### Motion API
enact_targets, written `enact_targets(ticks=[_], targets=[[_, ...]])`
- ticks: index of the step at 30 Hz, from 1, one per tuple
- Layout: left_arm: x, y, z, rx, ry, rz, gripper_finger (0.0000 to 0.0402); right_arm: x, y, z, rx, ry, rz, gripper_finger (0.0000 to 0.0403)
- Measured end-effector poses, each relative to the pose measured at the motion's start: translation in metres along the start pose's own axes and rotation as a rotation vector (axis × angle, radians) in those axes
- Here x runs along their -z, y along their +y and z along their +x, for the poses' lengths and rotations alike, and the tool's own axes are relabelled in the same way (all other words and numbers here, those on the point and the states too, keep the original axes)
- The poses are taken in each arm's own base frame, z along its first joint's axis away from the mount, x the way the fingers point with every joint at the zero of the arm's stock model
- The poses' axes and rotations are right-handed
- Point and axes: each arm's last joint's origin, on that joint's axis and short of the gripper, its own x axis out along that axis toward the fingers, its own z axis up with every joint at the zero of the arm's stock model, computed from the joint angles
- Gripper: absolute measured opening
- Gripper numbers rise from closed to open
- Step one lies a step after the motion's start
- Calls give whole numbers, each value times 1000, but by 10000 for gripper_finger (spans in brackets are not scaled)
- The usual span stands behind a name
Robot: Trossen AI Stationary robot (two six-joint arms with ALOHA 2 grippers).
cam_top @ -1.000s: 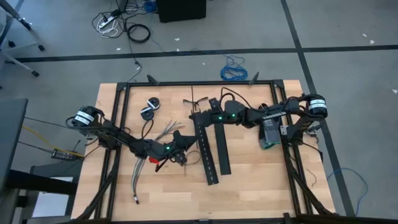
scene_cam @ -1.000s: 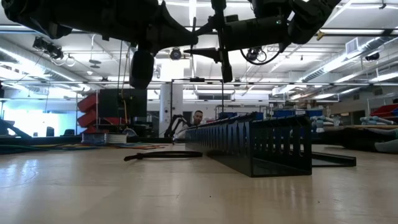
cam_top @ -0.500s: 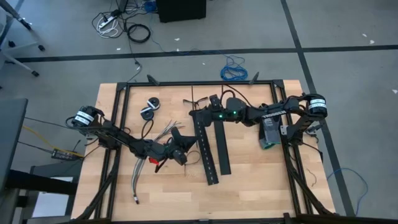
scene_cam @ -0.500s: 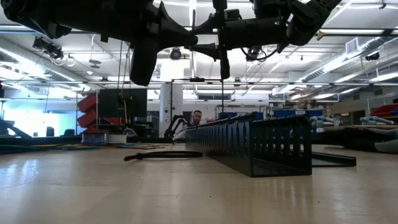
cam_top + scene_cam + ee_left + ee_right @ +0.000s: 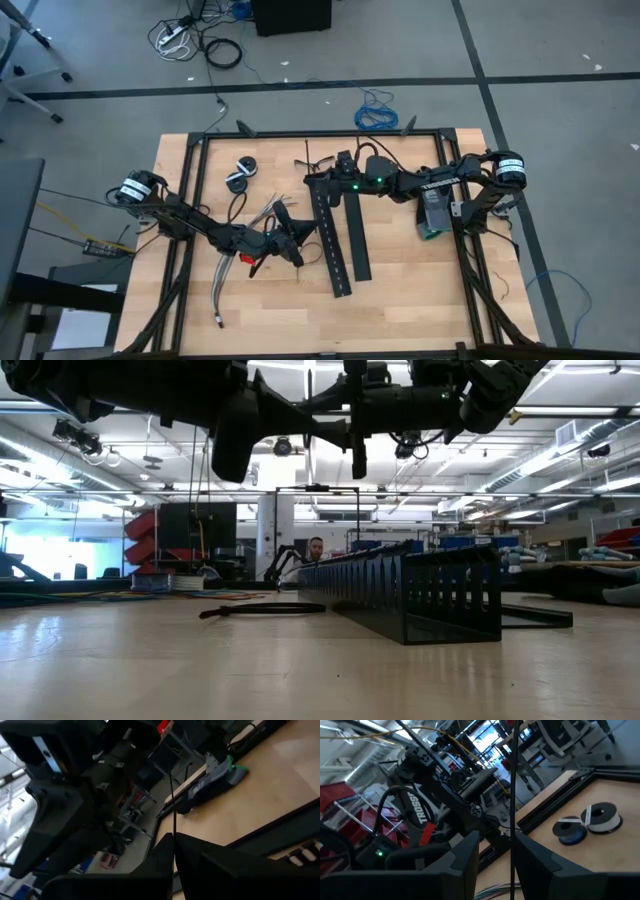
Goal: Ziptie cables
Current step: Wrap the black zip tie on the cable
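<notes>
High view showed the left hand (image 5: 297,248) raised over the middle of the wooden counter (image 5: 400,300), just beside the splayed end of the cables (image 5: 262,212). The cables lay on the counter's left half, running from that splayed end down to a tip near the front edge. Left wrist view showed the left hand's fingers (image 5: 165,845) pressed together on a thin black ziptie (image 5: 173,805) that stood up out of them.

The right hand (image 5: 343,163) reached toward the far middle of the counter, above the far ends of two wide black strips (image 5: 333,240) that lay side by side. In the right wrist view a thin dark strand (image 5: 512,795) ran between the right hand's fingers (image 5: 465,855), which stood a narrow gap apart; whether they clamped that strand could not be told.

Low view showed both arms hanging dark across the top, with one perforated strip (image 5: 420,595) standing up from the counter and a dark cord (image 5: 262,609) lying flat to its left. A person (image 5: 317,547) was visible far back in the room.

Two small tape rolls (image 5: 241,171) lay on the far left part of the counter, and a blue coiled cable (image 5: 376,113) lay on the floor beyond it.
</notes>
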Motion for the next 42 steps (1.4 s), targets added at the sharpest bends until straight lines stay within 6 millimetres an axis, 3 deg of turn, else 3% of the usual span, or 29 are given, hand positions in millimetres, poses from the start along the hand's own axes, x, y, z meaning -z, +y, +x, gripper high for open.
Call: enact_targets(ticks=[17,28,31,35,42], targets=[[2,-5,0,80,-14,-199,0,-3,4,0,-58,-24,-175,113],[2,-7,-1,148,-41,-221,0,-5,3,0,-59,-30,-218,111],[2,-8,-1,153,-40,-237,0,-4,3,0,-59,-25,-254,84],[3,-8,-1,157,-34,-238,0,-3,3,0,-78,-11,-325,11],[-1,-11,-4,236,-66,-400,0,5,-2,0,-78,95,-537,1]])
